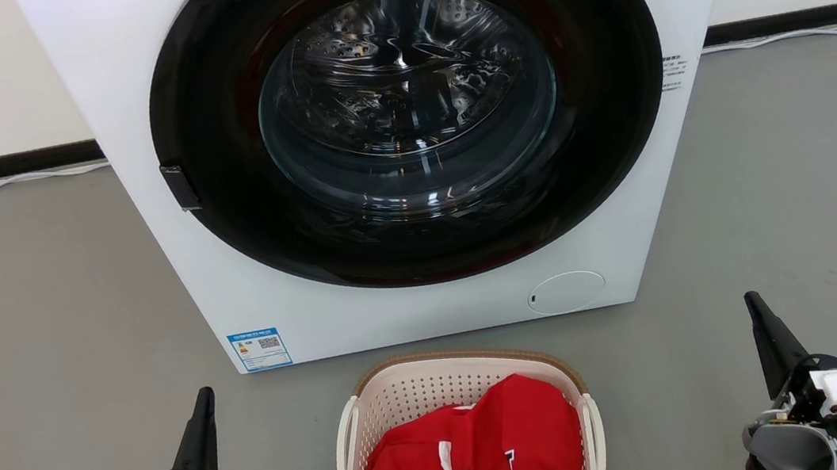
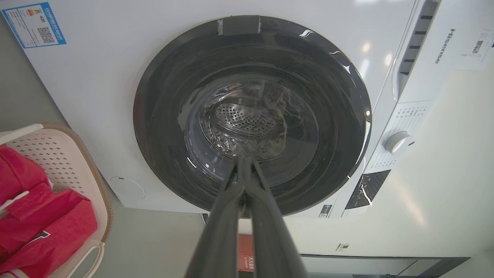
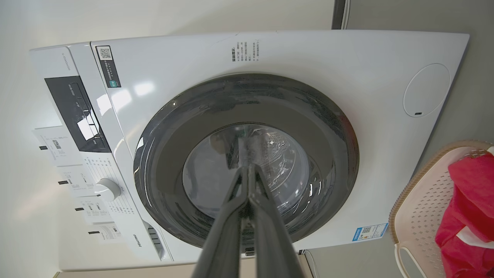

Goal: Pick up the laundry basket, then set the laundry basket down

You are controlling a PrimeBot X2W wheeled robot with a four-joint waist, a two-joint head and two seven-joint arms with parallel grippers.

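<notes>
**Both grippers shut and empty, basket waiting between them**

Our left gripper (image 1: 204, 405) sits at about seven o'clock in the head view, its two dark fingers pressed together on nothing. Our right gripper (image 1: 760, 321), at about four o'clock, is closed and empty too. Both point toward twelve, at the washing machine (image 1: 131, 102).

Between them, at six o'clock, the laundry basket (image 1: 410, 365) stands on the grey floor (image 1: 37, 314), just in front of the machine and well apart from either gripper. A red garment (image 1: 493, 449) is heaped inside it.

We judge the pick-up not yet begun. With fingers closed we cannot take the white side handles (image 1: 347, 443), so they must spread first. A lift by one handle alone would likely tilt the basket and spill the garment. The machine's front lies close beyond the rim at twelve, so a forward swing could knock against it.
</notes>
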